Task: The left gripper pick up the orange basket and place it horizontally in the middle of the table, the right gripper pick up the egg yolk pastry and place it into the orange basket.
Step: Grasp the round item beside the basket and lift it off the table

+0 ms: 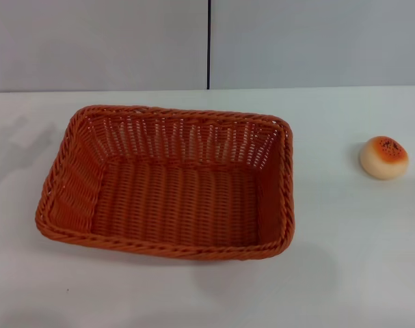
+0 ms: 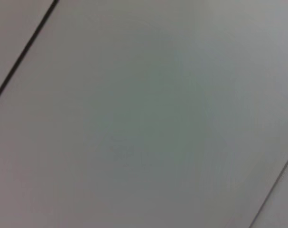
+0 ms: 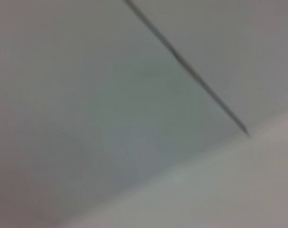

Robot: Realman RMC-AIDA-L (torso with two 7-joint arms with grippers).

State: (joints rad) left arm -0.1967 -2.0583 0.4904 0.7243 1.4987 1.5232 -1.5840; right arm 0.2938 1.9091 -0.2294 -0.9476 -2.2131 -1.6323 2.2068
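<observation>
Orange basket (image 1: 167, 183) sits mid-table (image 1: 357, 273), long side along the front edge, open side up to receive. Egg yolk pastry (image 1: 383, 157) rests apart near the right edge. Neither gripper visible; finger state cannot be told.

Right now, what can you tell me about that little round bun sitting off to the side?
The egg yolk pastry is a small round bun, cream-coloured around its sides, with an orange-brown glazed top dotted with dark specks. It looks whole and sits upright on the white table, on the robot's right side, well apart from the orange basket. Nothing touches it but the tabletop, and no gripper is near it in the head view.
</observation>
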